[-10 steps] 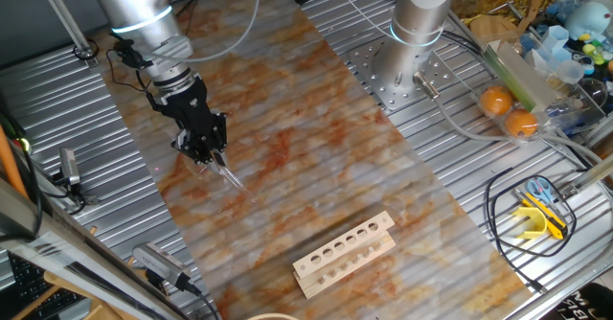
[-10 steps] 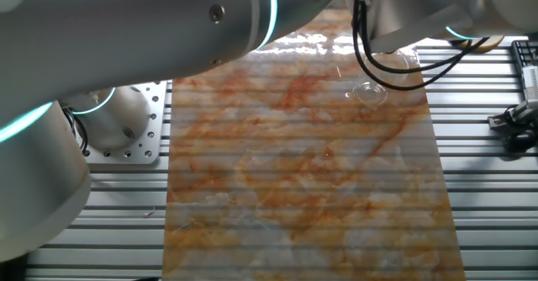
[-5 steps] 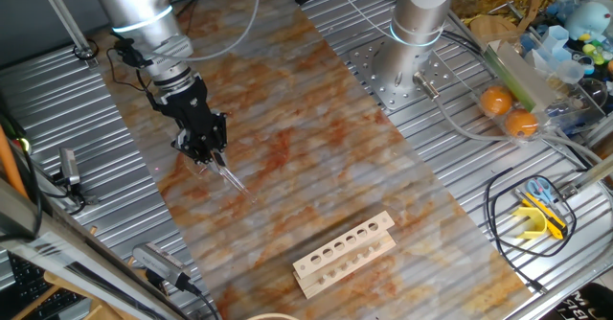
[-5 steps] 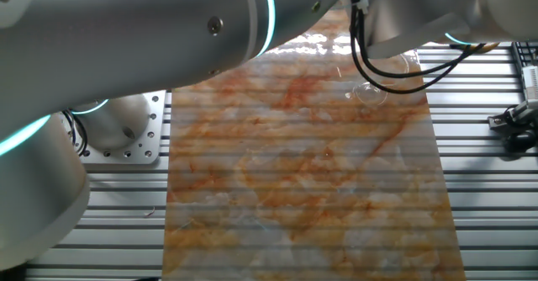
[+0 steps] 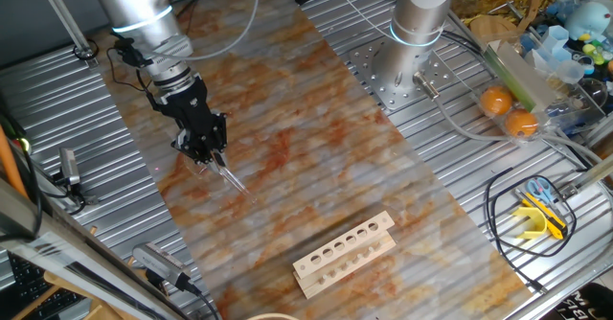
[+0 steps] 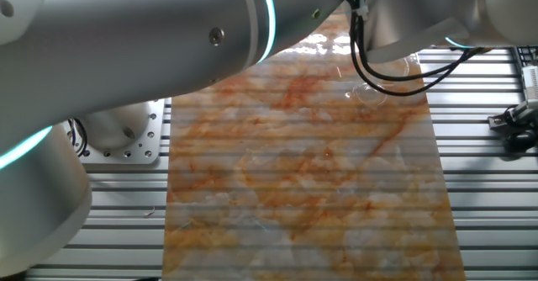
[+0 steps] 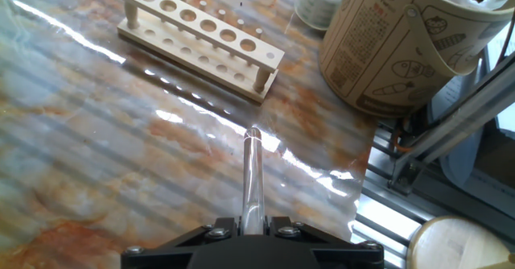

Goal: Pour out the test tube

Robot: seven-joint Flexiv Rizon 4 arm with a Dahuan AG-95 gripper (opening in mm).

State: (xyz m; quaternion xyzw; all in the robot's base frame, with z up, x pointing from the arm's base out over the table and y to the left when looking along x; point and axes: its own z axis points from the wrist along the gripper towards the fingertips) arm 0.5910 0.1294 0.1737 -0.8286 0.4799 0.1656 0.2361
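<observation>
The test tube (image 7: 253, 172) is a slim clear glass tube that sticks straight out from between my black fingers, its closed end out over the marbled mat. My gripper (image 7: 252, 223) is shut on its upper end. In one fixed view my gripper (image 5: 213, 159) hangs low over the left side of the mat, and the test tube (image 5: 231, 178) slants down and to the right from it. A clear glass rim, probably a beaker (image 6: 370, 92), shows in the other fixed view, partly behind a black cable.
A pale wooden rack (image 5: 343, 253) with a row of holes lies near the mat's front; the rack (image 7: 197, 35) is ahead of the tube. A large printed paper tub (image 7: 402, 43) stands to the right. A second arm's base (image 5: 412, 42) and two oranges (image 5: 509, 111) are at the right.
My arm's upper links have shifted a little in the other fixed view. The gripper and the tube keep their place over the mat.
</observation>
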